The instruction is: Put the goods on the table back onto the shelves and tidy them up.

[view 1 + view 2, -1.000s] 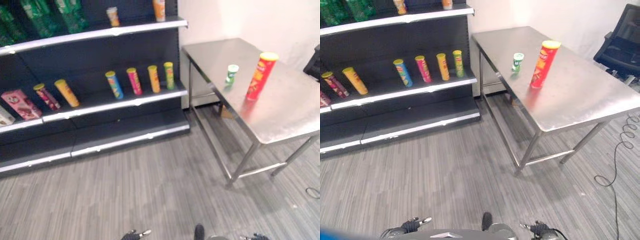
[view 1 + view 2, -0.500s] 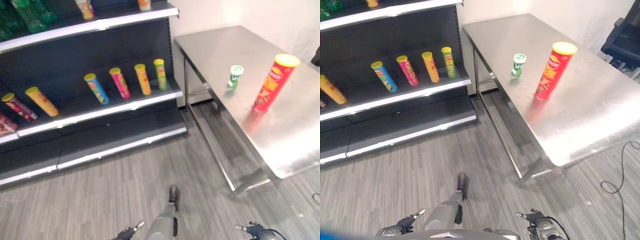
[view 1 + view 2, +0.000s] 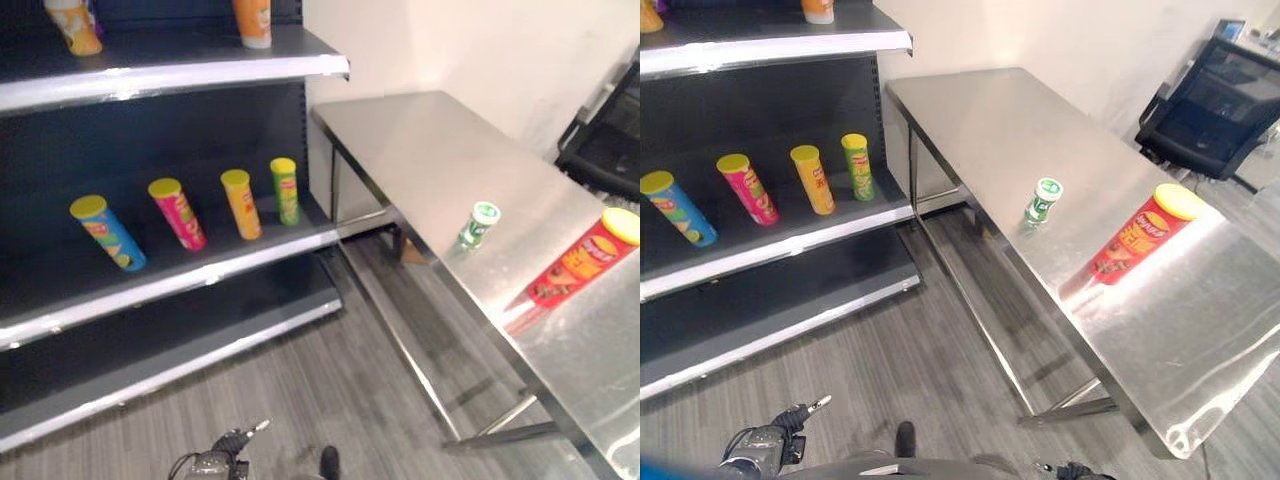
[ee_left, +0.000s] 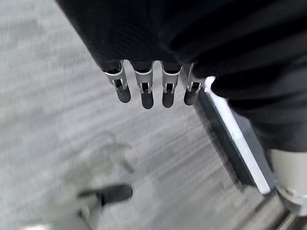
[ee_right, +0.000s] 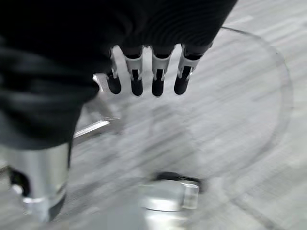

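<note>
Red can w/ yellow lid is standing out on the shiny steel table; small green bottle w/ white-green cap is showing by it. Shelf is looking black w/ silver edges, carrying blue can, pink can, orange can, green can, all yellow-lidded. Floor is showing grey streaks.

- Steel table stood at 3 o'clock of the shelves, on grey floor.
- Red can with yellow lid leaned on the table; small green-white cup stood near it, at its 10 o'clock.
- Middle shelf carried four tilted cans: blue, pink, orange, green.
- Top shelf held an orange container.
</note>
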`<state>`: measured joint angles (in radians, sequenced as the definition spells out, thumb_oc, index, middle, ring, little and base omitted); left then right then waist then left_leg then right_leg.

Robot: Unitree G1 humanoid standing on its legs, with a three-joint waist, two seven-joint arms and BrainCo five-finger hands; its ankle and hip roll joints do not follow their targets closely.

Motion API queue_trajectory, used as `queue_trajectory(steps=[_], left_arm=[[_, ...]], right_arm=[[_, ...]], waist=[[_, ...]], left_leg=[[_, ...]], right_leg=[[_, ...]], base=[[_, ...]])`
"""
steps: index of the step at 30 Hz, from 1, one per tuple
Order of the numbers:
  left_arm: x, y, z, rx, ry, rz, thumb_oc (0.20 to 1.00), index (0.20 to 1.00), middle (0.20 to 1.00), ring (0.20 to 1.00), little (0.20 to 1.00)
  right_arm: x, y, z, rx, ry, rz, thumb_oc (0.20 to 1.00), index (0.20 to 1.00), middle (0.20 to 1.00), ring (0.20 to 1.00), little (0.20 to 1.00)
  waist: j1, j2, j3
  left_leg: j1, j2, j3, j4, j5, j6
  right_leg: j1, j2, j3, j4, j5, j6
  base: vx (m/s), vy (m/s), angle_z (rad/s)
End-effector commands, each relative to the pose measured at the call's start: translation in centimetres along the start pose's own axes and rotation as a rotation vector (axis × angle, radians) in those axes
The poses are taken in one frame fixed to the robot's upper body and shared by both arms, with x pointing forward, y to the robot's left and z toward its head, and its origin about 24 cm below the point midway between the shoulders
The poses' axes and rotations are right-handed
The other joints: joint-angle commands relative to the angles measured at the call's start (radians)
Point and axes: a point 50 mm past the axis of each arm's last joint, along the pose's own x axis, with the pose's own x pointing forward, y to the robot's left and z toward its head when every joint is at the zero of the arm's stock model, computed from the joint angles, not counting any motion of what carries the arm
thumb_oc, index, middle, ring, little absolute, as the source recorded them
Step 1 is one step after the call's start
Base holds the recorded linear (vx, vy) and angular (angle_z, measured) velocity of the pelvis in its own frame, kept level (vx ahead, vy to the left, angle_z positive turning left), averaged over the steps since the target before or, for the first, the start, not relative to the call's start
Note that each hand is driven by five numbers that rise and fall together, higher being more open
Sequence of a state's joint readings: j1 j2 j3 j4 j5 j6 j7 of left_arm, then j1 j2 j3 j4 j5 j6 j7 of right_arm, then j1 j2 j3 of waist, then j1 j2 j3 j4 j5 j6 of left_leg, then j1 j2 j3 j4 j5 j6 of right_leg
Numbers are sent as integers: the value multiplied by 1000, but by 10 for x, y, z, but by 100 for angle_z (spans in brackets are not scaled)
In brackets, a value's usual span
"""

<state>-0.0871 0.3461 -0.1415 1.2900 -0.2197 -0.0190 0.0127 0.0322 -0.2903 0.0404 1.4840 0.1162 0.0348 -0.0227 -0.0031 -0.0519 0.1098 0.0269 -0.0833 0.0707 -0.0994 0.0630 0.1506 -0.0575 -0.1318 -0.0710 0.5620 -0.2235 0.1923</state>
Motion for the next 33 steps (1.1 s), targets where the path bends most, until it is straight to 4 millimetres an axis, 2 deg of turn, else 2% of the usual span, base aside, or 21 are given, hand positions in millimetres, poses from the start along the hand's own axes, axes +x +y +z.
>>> queue_trajectory(steps=[1,2,4,5,7,9,11,12,14,15,17,18,19,20,21,22,23,24,29,31,33], left_arm=[[-1,15,4,2,-30,19,1000,1000,1000,1000,1000],[-1,17,4,8,-32,16,1000,1000,1000,1000,1000],[-1,20,3,7,-18,15,1000,1000,1000,1000,1000],[-1,19,6,23,-24,12,1000,1000,1000,1000,1000],[0,15,8,11,-40,1,1000,1000,1000,1000,1000],[-1,14,4,7,-27,-6,1000,1000,1000,1000,1000],[-1,12,1,18,-15,-11,1000,1000,1000,1000,1000],[-1,11,0,18,-10,-13,1000,1000,1000,1000,1000],[-1,6,-6,10,0,-3,1000,1000,1000,1000,1000],[-2,0,-11,-5,3,-5,1000,1000,1000,1000,1000],[-4,-8,-24,-19,31,-13,1000,1000,1000,1000,1000],[-4,-9,-24,-18,32,-14,1000,1000,1000,1000,1000],[-5,-14,-30,5,49,-26,1000,1000,1000,1000,1000],[-5,-15,-31,16,53,-31,1000,1000,1000,1000,1000],[-5,-17,-32,19,54,-38,1000,1000,1000,1000,1000],[-5,-17,-32,17,54,-39,1000,1000,1000,1000,1000],[-5,-18,-31,18,48,-43,1000,1000,1000,1000,1000],[-6,-21,-28,27,27,-57,1000,1000,1000,1000,1000],[-7,-21,-27,33,-7,-90,1000,1000,1000,1000,1000],[-8,-23,-29,37,-7,-101,1000,1000,1000,1000,1000],[-9,-25,-30,35,-15,-118,1000,1000,1000,1000,1000]], right_arm=[[-9,-55,-53,130,212,-141,1000,1000,1000,1000,1000],[-14,-65,-72,193,276,-165,1000,1000,1000,1000,1000],[-23,-83,-91,309,350,-222,1000,1000,1000,1000,1000],[-25,-88,-96,388,361,-234,1000,1000,1000,1000,1000],[-34,-92,-122,524,416,-272,1000,1000,1000,1000,1000],[-41,-99,-138,643,445,-315,1000,1000,1000,1000,1000],[-45,-116,-136,728,414,-375,1000,1000,1000,1000,1000],[-50,-140,-128,794,346,-449,1000,1000,1000,1000,1000],[-63,-199,-91,958,58,-624,1000,1000,1000,1000,1000],[-67,-217,-69,939,-92,-697,1000,1000,1000,1000,1000],[-109,-268,-5,906,-524,-860,1000,1000,1000,1000,1000],[-109,-268,-6,906,-522,-862,1000,1000,1000,1000,1000],[-150,-290,46,829,-802,-947,1000,1000,1000,1000,1000],[-173,-298,68,771,-922,-979,1000,1000,1000,1000,1000],[-195,-303,87,710,-1022,-1008,1000,1000,1000,1000,1000],[-195,-303,88,708,-1022,-1009,1000,1000,1000,1000,1000],[-213,-303,104,664,-1113,-1017,1000,1000,1000,1000,1000],[-268,-300,144,593,-1421,-983,1000,1000,1000,1000,1000],[-326,-275,191,384,-1757,-743,1000,1000,1000,1000,1000],[-334,-266,201,315,-1796,-688,1000,1000,1000,1000,1000],[-350,-243,219,133,-1855,-566,1000,1000,1000,1000,1000]], waist=[[-22,2,52],[-28,3,53],[-43,-5,58],[-55,-10,59],[-69,-19,59],[-83,-20,37],[-93,-21,21],[-98,-19,15],[-113,-19,1],[-122,-19,-2],[-138,-16,-13],[-136,-15,-15],[-140,-11,-25],[-138,-13,-28],[-135,-13,-31],[-135,-12,-30],[-132,-12,-31],[-118,-12,-37],[-93,-15,-44],[-86,-16,-43],[-76,-20,-43]], left_leg=[[-42,106,4,53,-69,-148],[-27,113,5,46,-77,-156],[-20,114,8,46,-87,-168],[-22,111,2,52,-88,-173],[0,104,11,58,-97,-173],[22,108,13,41,-104,-178],[36,111,14,31,-105,-185],[46,113,14,23,-105,-188],[56,117,25,16,-108,-195],[59,117,30,15,-105,-196],[69,119,44,12,-112,-201],[71,120,43,12,-118,-202],[81,124,55,12,-127,-206],[83,126,59,12,-129,-208],[86,128,62,12,-131,-210],[87,129,62,12,-132,-210],[88,130,62,12,-132,-211],[93,132,66,12,-131,-215],[100,135,64,12,-128,-224],[103,136,65,12,-128,-225],[104,139,63,12,-125,-229]], right_leg=[[17,7,-87,-152,168,-34],[12,2,-113,-214,136,-44],[-10,1,-134,-371,154,-44],[15,13,-112,-433,155,-33],[34,34,-66,-474,166,-29],[57,48,-47,-533,179,-33],[76,55,-41,-567,188,-37],[89,59,-35,-586,194,-36],[108,64,-29,-613,200,-35],[114,66,-25,-621,203,-35],[129,70,-14,-638,204,-33],[132,70,-14,-641,200,-32],[143,73,-8,-648,195,-33],[146,73,-7,-649,192,-33],[149,74,-7,-649,189,-35],[150,75,-7,-649,189,-35],[152,75,-8,-649,187,-37],[164,76,-15,-649,180,-40],[180,73,-28,-649,172,-45],[183,73,-33,-649,171,-45],[186,72,-39,-649,171,-46]], base=[[146,-31,-3],[182,-64,-11],[114,-91,-11],[128,-66,-8],[149,-44,3],[180,-55,12],[142,-40,2],[89,-21,0],[79,-2,-15],[65,14,-16],[47,19,-14],[76,13,-35],[61,3,-24],[44,-4,-13],[0,0,0],[0,0,0],[0,0,0],[-12,-13,4],[20,2,6],[19,-2,15],[-1,-4,10]])
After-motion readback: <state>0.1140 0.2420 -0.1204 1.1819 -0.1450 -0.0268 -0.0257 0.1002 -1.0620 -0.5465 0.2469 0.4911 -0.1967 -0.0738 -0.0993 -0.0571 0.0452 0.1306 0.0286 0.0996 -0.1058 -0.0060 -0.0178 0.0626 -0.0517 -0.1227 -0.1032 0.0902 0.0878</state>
